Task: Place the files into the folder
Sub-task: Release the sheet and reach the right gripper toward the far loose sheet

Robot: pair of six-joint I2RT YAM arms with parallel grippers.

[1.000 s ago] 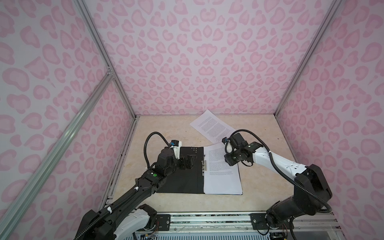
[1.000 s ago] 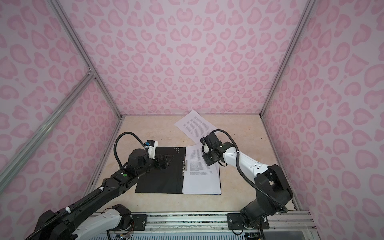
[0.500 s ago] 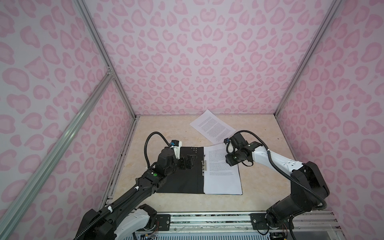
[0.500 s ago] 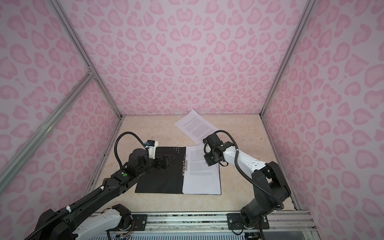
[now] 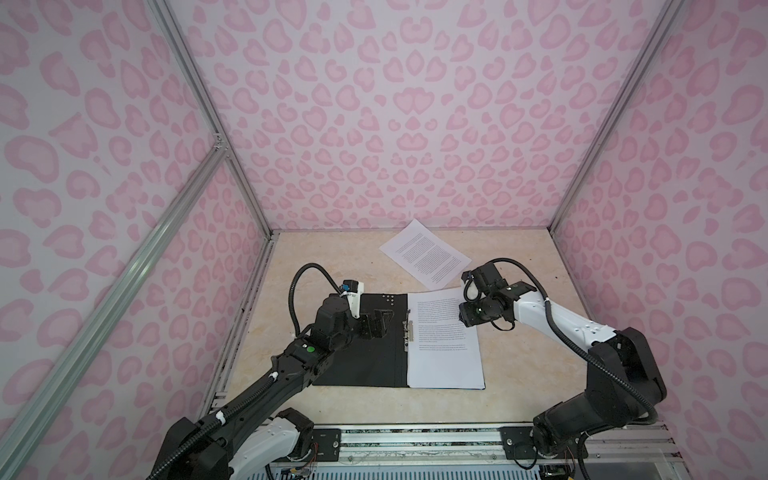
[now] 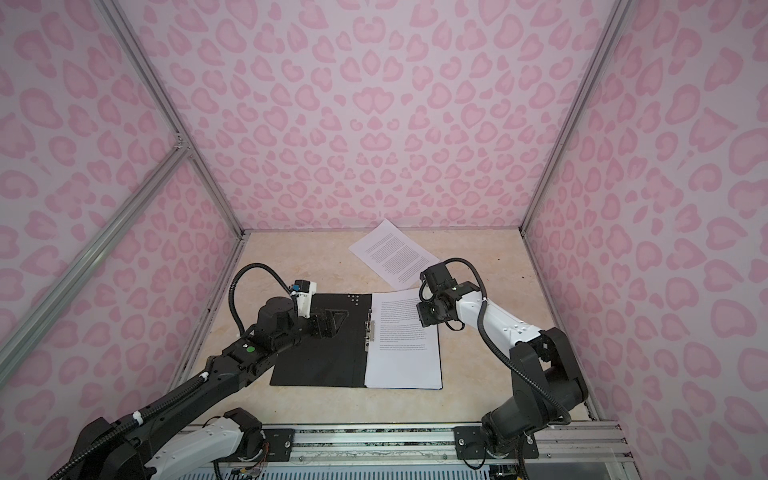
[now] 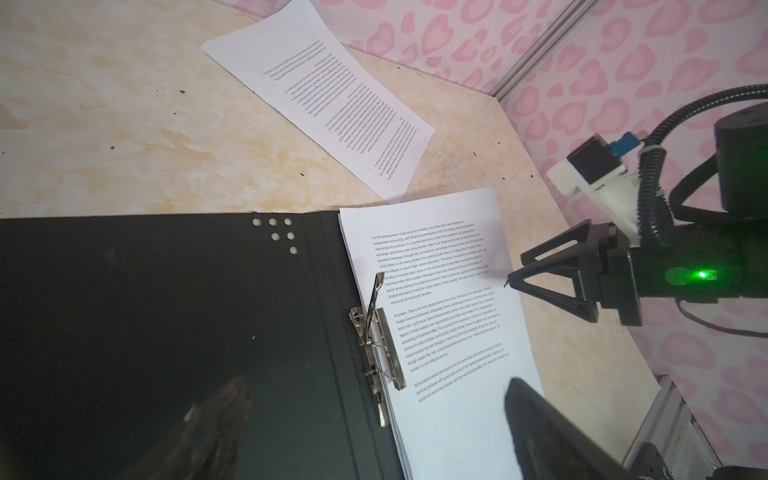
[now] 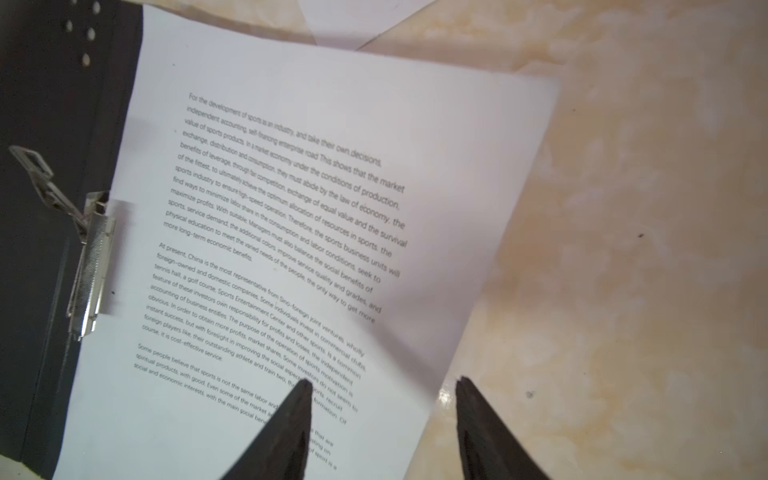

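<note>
The black folder [image 5: 357,349] [image 6: 320,353] lies open and flat on the table, with a metal clip [image 7: 374,332] [image 8: 89,266] at its spine. A stack of files [image 5: 444,353] [image 6: 403,357] [image 8: 291,208] rests on its right half, the top sheet slightly skewed. One more file sheet [image 5: 424,253] [image 6: 392,253] [image 7: 332,95] lies loose on the table behind. My left gripper [image 5: 380,326] [image 7: 374,382] hovers open over the folder's left half and spine, holding nothing. My right gripper [image 5: 467,318] [image 8: 384,381] is open at the stack's right edge, one finger over the paper and one over the table.
Pink patterned walls with metal posts [image 5: 590,166] enclose the beige marble table [image 5: 332,266] on three sides. A metal rail [image 5: 415,440] runs along the front edge, carrying both arm bases. Bare tabletop shows left of the loose sheet and right of the folder.
My right gripper's jaws have spread wider at the stack's right edge. The left arm, the folder and the loose sheet have not moved.
</note>
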